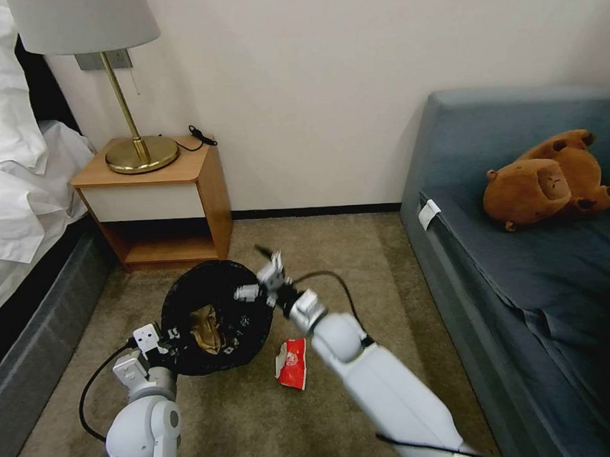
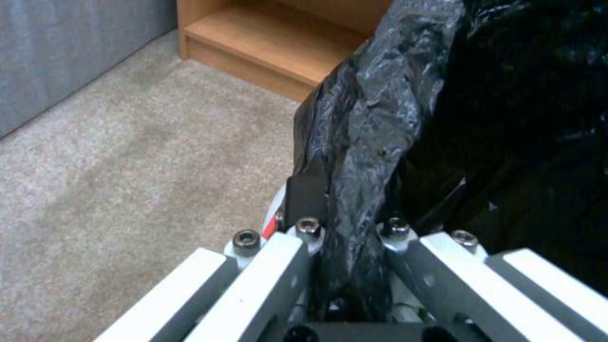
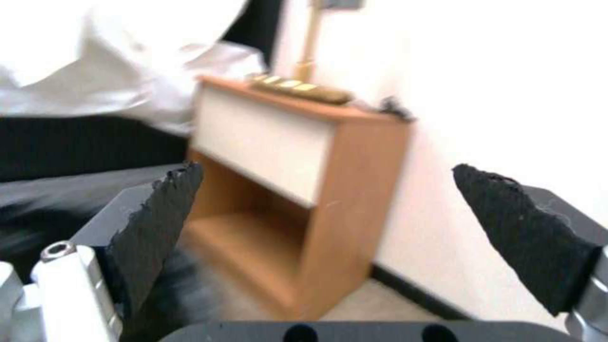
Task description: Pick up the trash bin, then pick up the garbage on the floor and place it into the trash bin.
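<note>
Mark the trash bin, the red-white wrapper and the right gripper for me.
trash bin (image 1: 187, 292): head view, black bag at the rim.
red-white wrapper (image 1: 293, 363): head view, its red middle.
right gripper (image 3: 329, 209): right wrist view, midway between open fingers.

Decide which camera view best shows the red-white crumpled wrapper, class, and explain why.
The head view: the red-white crumpled wrapper lies whole on the carpet, right of the trash bin. The left wrist view offers the bin's black bag and carpet; the right wrist view faces the nightstand.

The black-lined trash bin (image 1: 211, 315) stood on the carpet holding a crumpled brown paper bag (image 1: 205, 330); a red-white wrapper (image 1: 292, 363) lay just beside it.
</note>
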